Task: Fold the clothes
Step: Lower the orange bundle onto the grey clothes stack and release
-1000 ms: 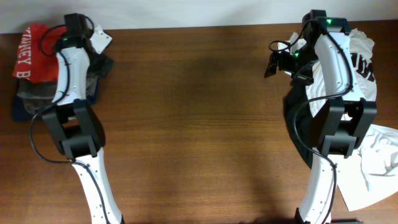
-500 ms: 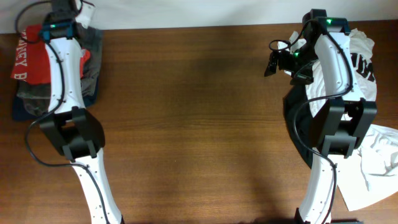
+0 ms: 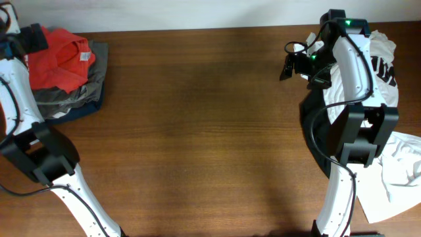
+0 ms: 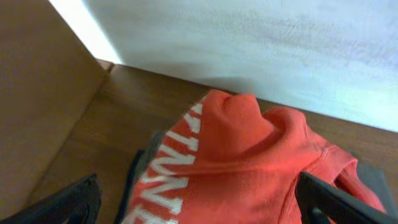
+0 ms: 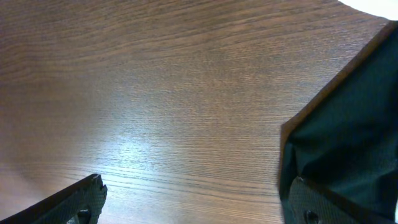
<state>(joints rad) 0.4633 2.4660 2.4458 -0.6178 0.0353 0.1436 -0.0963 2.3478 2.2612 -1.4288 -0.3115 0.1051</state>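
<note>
Currently, left gripper [image 4: 196,193] jaws apart near red-orange T-shirt [image 4: 242,149]; right gripper [image 5: 196,190] jaws apart beside black garment [image 5: 348,124], both empty.

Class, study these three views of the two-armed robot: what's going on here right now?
Neither arm holds anything yet. The left gripper, open, hovers above the red-orange T-shirt with white lettering, which tops a pile at the far left corner of the table. The right gripper, also open, hangs over bare wood beside a black garment. A white T-shirt with black letters lies crumpled at the right edge, not yet folded.
</note>
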